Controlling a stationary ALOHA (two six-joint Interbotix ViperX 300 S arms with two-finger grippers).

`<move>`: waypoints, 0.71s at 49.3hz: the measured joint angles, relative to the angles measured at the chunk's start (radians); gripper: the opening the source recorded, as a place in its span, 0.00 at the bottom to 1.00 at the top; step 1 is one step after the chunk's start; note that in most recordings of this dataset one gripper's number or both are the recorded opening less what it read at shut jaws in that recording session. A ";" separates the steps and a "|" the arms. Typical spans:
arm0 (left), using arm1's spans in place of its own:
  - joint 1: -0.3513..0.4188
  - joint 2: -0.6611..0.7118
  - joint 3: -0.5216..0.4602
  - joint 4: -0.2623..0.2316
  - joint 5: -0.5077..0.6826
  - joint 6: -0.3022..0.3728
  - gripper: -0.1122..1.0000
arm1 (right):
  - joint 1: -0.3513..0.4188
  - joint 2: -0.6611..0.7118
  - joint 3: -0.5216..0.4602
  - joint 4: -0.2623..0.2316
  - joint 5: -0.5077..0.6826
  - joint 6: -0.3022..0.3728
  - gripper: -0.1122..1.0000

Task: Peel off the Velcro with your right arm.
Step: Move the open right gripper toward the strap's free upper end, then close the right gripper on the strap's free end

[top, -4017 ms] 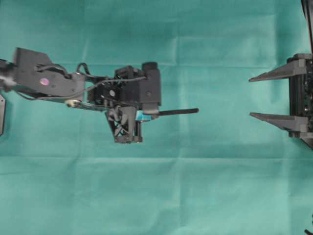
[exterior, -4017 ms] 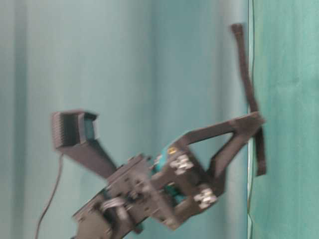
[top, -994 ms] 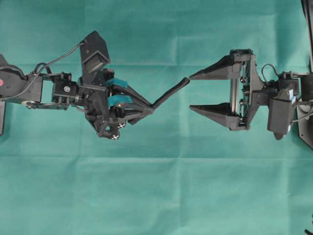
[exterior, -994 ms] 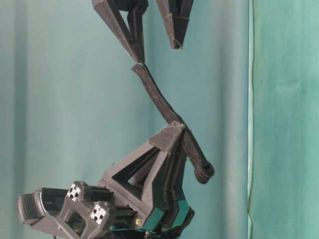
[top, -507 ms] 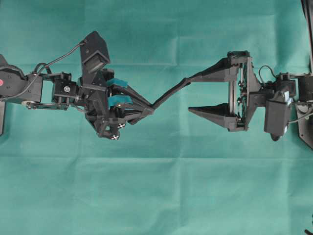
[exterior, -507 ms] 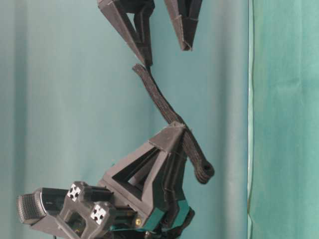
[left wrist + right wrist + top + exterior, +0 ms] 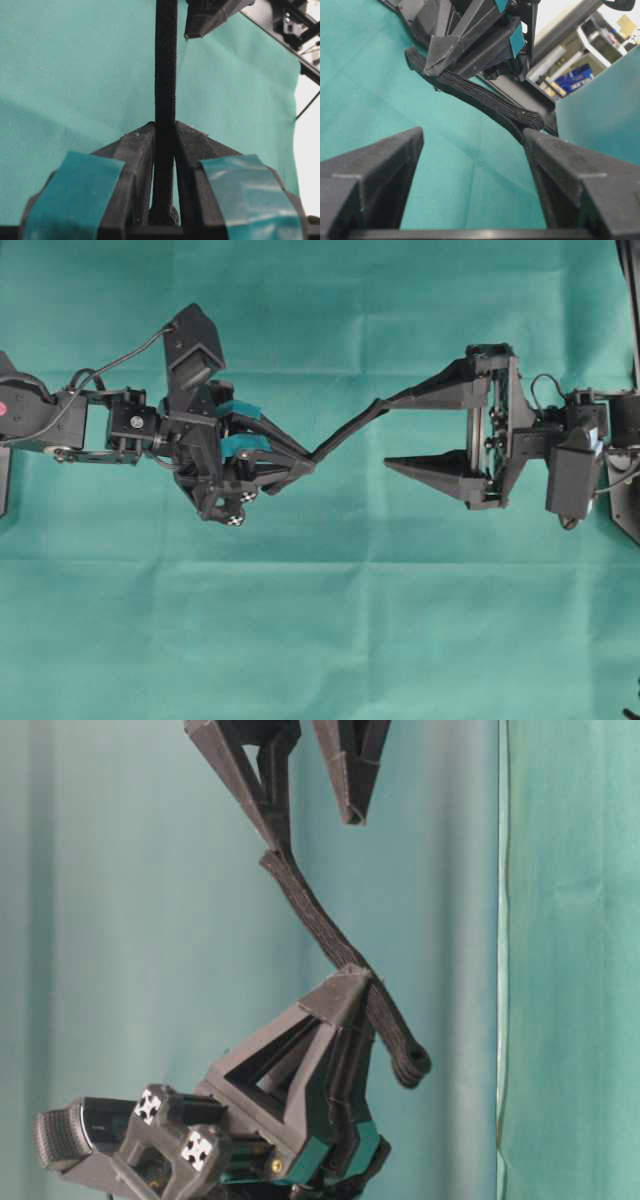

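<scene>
The Velcro (image 7: 350,430) was a thin black strip with a ribbed, woolly face, held in the air above the green-covered desk (image 7: 320,640). The left gripper (image 7: 305,462), its fingers (image 7: 135,165) patched with teal tape, was clamped on it near one small rounded end. From there the strip rose in a slight bend toward the right gripper (image 7: 392,430). Its free tip touched one plain black finger (image 7: 560,160); the other finger stood well apart, so those fingers were still spread and gripped nothing.
</scene>
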 measured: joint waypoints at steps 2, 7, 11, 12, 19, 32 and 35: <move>0.000 0.000 0.002 0.002 0.000 0.000 0.19 | 0.000 0.000 0.000 0.000 0.000 0.000 0.37; 0.000 0.000 0.002 0.000 0.000 0.000 0.19 | 0.000 0.000 0.000 0.000 0.000 0.000 0.26; 0.000 0.000 0.000 0.000 0.000 0.000 0.19 | -0.002 0.000 0.000 0.000 0.000 0.000 0.22; 0.000 0.000 0.000 0.000 0.000 0.000 0.19 | 0.000 0.000 0.000 0.000 0.000 0.000 0.22; 0.000 0.000 0.000 0.000 0.000 0.000 0.19 | -0.003 0.000 0.000 0.000 0.000 -0.002 0.22; 0.000 0.000 0.002 0.000 0.000 0.000 0.19 | -0.009 0.000 0.000 0.000 0.000 0.000 0.21; -0.002 0.000 0.000 0.002 0.000 0.000 0.19 | -0.011 0.000 0.000 0.000 -0.002 0.000 0.21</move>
